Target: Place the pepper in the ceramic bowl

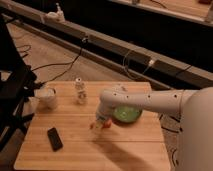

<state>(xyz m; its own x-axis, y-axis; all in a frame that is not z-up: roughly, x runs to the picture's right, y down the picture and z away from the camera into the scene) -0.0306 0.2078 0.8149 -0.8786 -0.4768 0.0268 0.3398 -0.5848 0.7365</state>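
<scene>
**Gripper open at the pepper, just beside the bowl**

At the end of the white arm (150, 100): the gripper (101, 123), low over the wooden table (125, 152), near the middle of the boards. Still open at the pepper (106, 123), a small orange-red sliver at the tip. Cannot tell whether the pepper touches the wood or is just above it.

Just to the right in the view, near the gripper but apart from the pepper: the ceramic bowl (127, 115), upright on the table, glossy green inside, with its left rim partly hidden behind the arm.

Further left, toward the back edge: a small pale bottle (80, 91), standing upright. Beyond that, near the back left corner: a white mug (48, 97). Toward the front left, lying flat and well apart from everything else: a black rectangular device (54, 138).

Off the table's left side: a dark chair-like frame (15, 95). Behind the table, on the floor: dark cables (65, 62), trailing toward a long rail.
</scene>
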